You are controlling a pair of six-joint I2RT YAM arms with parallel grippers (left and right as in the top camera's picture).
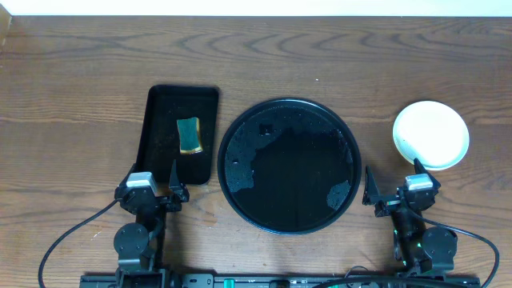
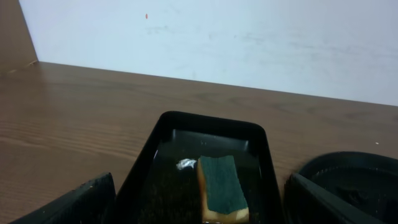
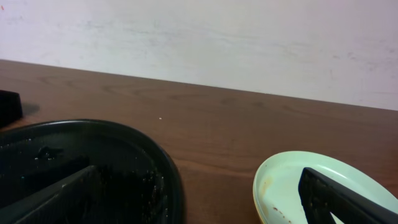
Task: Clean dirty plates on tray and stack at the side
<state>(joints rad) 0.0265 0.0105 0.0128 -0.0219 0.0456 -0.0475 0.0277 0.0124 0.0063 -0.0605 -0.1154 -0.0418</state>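
The round black tray (image 1: 288,166) lies at the middle of the wooden desk (image 1: 320,56), its raised rim unbroken all round and its glossy floor marked with pale wet patches and droplets. Just to the tray's left, with a narrow strip of bare wood between the two edges, lies a rectangular black tray (image 1: 160,120). It holds a sponge (image 1: 189,134) with a green scouring face on a yellow base, lying nearer the side that faces the round tray. To the right of the round tray, well clear of its rim, stands the stack of plates (image 1: 430,134). In the right wrist view the top plate is pale mint with small brown specks at its inner edge, and a yellow rim shows beneath it; how many plates the stack holds cannot be told. The left gripper (image 1: 150,182) hangs off the tray's near-left edge, at the near end of the rectangular tray, with its jaws spread wide and holding nothing. The right gripper (image 1: 394,178) hangs off the tray's near-right edge, between the tray and the stack, likewise wide apart and holding nothing. Beyond the tray's far edge a broad band of bare desk runs to the white wall (image 2: 249,37), and open wood also lies between the tray and the stack.
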